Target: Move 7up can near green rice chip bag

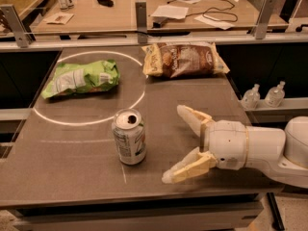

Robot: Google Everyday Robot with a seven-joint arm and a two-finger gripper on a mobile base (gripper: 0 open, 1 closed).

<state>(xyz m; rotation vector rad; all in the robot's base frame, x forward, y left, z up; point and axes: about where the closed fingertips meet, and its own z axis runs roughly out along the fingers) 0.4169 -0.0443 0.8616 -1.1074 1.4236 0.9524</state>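
The 7up can (129,136) stands upright near the front middle of the grey table (72,162), silver top up, white and green label facing me. The green rice chip bag (82,78) lies flat at the back left, inside a white circle drawn on the table. My gripper (174,144) comes in from the right at table height, open, with its cream fingers (190,166) spread wide and pointing left. It is a short way right of the can and does not touch it.
A brown and cream chip bag (184,59) lies at the back right. Metal rail posts (141,16) stand along the table's far edge, with a cluttered desk behind. Two small clear bottles (263,96) sit on a ledge to the right.
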